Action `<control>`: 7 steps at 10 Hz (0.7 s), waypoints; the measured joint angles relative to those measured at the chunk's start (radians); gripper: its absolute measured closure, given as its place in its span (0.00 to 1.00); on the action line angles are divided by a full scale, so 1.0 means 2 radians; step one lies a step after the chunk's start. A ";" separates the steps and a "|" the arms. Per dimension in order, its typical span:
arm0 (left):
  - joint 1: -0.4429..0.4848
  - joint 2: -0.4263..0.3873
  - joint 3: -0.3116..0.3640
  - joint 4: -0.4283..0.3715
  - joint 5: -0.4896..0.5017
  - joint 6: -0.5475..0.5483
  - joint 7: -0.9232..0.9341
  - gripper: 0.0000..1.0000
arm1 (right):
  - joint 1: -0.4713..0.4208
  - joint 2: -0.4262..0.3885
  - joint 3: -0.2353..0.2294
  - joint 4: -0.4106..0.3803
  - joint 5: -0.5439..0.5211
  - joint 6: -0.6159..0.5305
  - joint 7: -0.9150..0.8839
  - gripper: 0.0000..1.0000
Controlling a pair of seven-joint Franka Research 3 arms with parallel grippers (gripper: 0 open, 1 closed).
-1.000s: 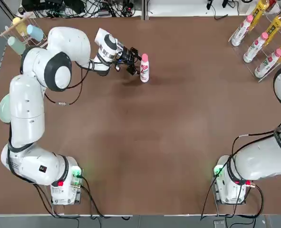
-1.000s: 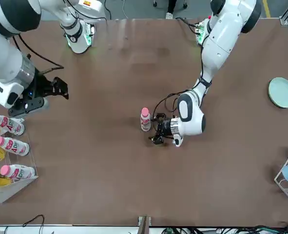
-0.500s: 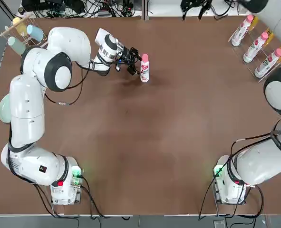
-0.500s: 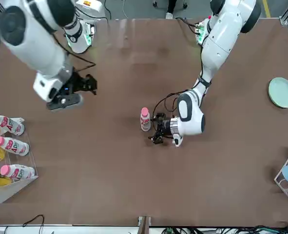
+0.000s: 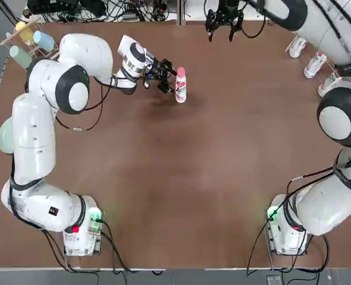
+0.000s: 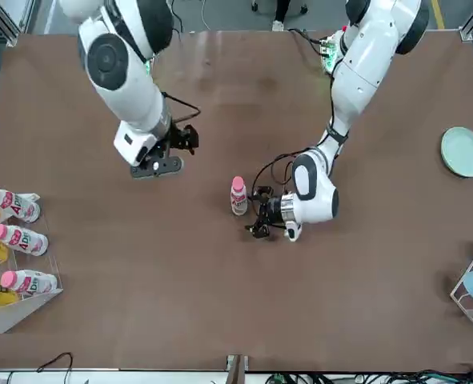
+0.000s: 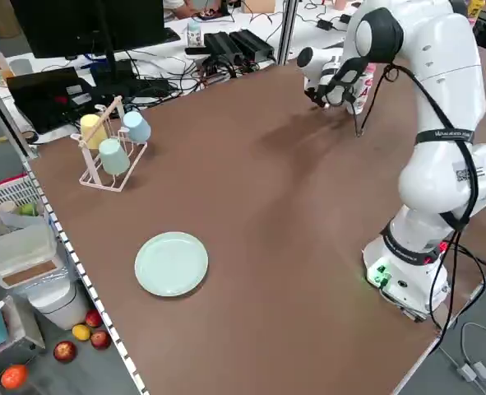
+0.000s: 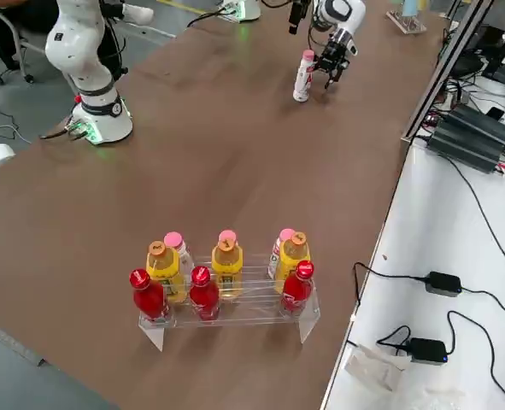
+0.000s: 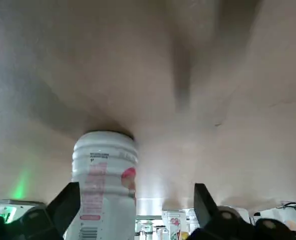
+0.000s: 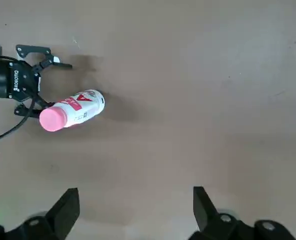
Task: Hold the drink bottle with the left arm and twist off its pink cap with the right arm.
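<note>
My left gripper (image 5: 165,76) flanks the bottle (image 5: 180,89), fingers apart; right gripper (image 5: 224,24), also spread, could topple it unheld.

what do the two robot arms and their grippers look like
Both arms are glossy white with bulbous joints ringed in grey and black. The left arm has loose black cables near its wrist and base, where green and red lights glow. The right arm looks the same. The left gripper and right gripper have thin black fingers.
</note>
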 joint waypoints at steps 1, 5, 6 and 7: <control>0.000 0.000 0.000 0.001 0.000 0.000 0.001 0.00 | 0.013 0.003 0.000 -0.005 0.000 0.016 0.029 0.00; -0.011 0.000 0.000 0.002 0.001 0.000 0.018 0.00 | 0.050 0.020 0.000 -0.017 -0.001 0.068 0.138 0.03; -0.011 0.000 0.001 0.002 0.001 0.000 0.020 0.00 | 0.053 0.026 0.000 -0.017 -0.004 0.077 0.146 0.04; -0.010 0.000 0.002 0.002 0.001 0.000 0.022 0.00 | 0.058 0.033 0.000 -0.017 -0.012 0.083 0.156 0.05</control>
